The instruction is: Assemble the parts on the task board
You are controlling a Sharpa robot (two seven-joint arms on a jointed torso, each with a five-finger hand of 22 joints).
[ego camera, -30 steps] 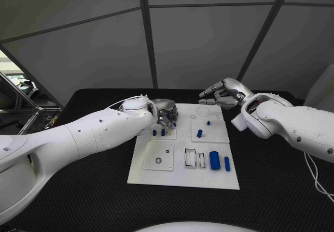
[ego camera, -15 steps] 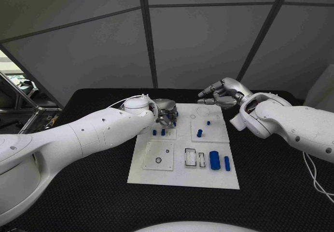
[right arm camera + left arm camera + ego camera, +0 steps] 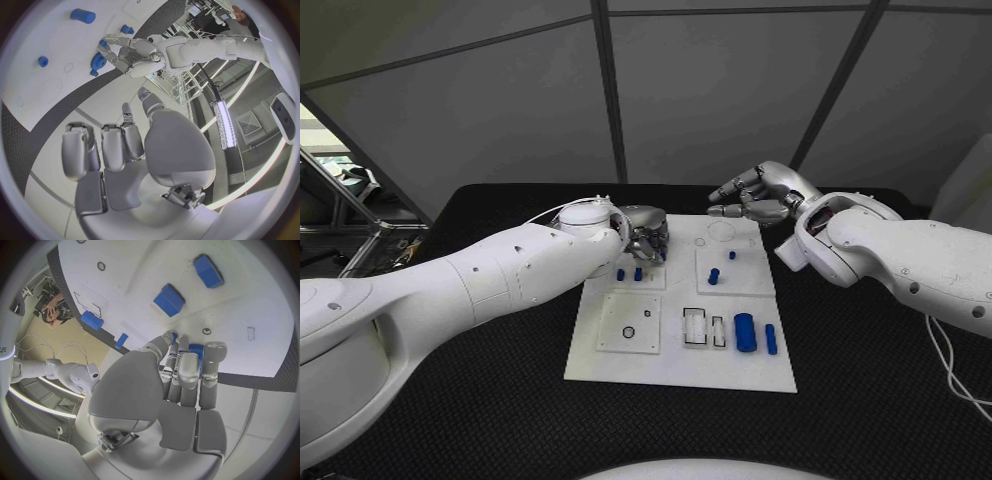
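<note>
Silver left hand still pinches blue part over task board; right hand stays curled, holding nothing.

task board: smooth white plastic | table: matt black, textured

Head camera overlooks the task board (wrist cameras share it).

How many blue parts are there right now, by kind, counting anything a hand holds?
large blue cylinder: 1
thin blue rod: 1
small blue pegs: 4
blue part in the left hand fingers: 1
Total: 7
</note>
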